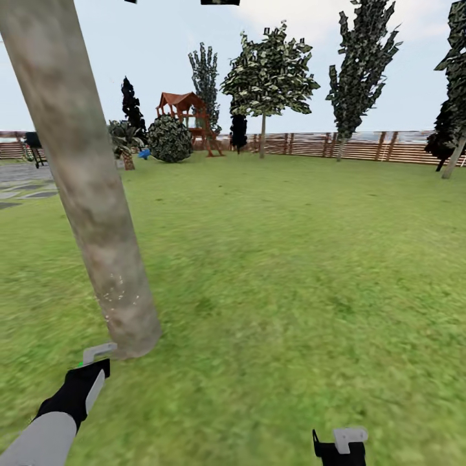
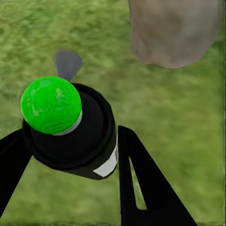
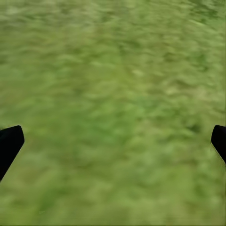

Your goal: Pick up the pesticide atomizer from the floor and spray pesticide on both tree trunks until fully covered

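Left end effector [image 2: 70,155] clenched around the small dark atomizer bottle with green tip and white band [image 2: 70,127], beside the mottled grey-tan tree trunk's [image 1: 84,194] base. Right end effector [image 3: 113,141] released over the green lawn [image 1: 291,259]. Aim nozzle trunkward; sweep upward.

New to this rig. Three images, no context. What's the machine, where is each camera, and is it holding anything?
These are simulator renders of a wheeled robot with two arms. The large picture comes from its head camera, looking down over a lawn at a tree trunk close ahead. The other two come from cameras near each gripper. The left gripper is shut on a small dark spray bottle with a green top, close to the trunk's base. The right gripper is open and holds nothing, with grass below. A wooden fence runs along the back.
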Controlling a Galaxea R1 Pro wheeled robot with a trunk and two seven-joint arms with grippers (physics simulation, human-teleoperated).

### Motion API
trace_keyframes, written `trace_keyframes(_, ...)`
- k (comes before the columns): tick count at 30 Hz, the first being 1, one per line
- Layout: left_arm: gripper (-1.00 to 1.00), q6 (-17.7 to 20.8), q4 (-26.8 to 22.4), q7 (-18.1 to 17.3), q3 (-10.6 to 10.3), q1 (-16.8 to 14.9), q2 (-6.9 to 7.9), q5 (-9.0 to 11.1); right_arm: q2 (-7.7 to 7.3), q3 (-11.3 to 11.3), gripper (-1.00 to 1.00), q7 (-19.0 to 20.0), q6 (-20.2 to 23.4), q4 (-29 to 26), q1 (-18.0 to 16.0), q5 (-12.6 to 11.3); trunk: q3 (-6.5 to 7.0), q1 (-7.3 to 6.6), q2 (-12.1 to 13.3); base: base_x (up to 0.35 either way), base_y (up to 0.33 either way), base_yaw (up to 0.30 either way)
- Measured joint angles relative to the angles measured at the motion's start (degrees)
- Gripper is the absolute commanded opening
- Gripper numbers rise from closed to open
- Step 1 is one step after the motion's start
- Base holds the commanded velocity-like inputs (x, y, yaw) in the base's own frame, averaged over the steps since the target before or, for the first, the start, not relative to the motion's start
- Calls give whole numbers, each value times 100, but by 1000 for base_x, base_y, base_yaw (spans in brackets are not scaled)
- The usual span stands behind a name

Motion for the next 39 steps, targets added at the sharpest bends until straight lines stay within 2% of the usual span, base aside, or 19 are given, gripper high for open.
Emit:
trace_keyframes(9,-100,-76,198,-28,-30,1,-51,-46,1,1,100,0,0,8,1,0,0,0,0,278,-168,19)
trace_keyframes(17,-100,-74,191,-11,-27,5,-50,-50,2,0,100,1,0,8,-1,0,1,0,0,267,-171,257)
trace_keyframes(24,-100,-66,182,5,-17,1,8,-66,-3,0,100,-2,2,8,1,0,0,3,0,50,-98,47)
trace_keyframes(27,-100,6,192,-14,-56,1,-21,-74,-1,0,100,0,2,8,1,0,0,3,0,1,-2,1)
trace_keyframes(30,-100,590,159,-34,-72,1,-41,-112,0,0,100,1,2,8,1,0,0,3,0,0,0,0)
trace_keyframes(32,-100,724,136,-37,-69,1,-48,-143,0,0,100,1,2,7,1,0,0,3,0,0,0,102)
trace_keyframes(39,-100,745,117,-67,-65,3,-50,-149,1,0,100,0,-1,11,-1,0,0,3,0,0,-205,259)
